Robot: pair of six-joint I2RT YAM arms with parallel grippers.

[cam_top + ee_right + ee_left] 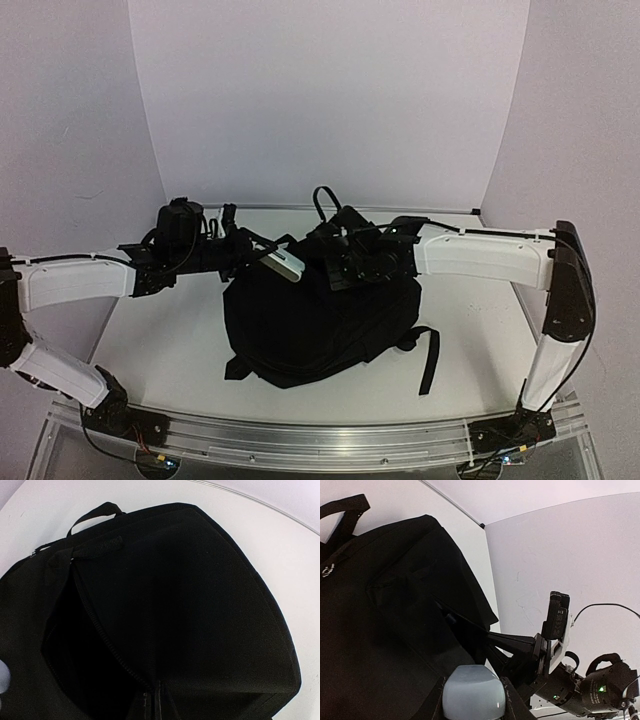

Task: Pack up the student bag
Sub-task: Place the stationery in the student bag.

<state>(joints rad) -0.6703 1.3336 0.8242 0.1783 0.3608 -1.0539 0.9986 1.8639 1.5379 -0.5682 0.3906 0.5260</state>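
The student bag is a large black backpack lying mid-table, its top toward the back. My left gripper is shut on a pale grey rounded object and holds it at the bag's top left edge. In the left wrist view the object sits between my fingers, beside the bag. My right gripper is shut on the bag's fabric beside the zipper and holds the opening apart. The right wrist view looks into the dark opening; the inside is too dark to see.
A shoulder strap trails to the bag's right on the white table. The carry handle sticks up at the back. Walls close in behind and at both sides. An aluminium rail runs along the near edge.
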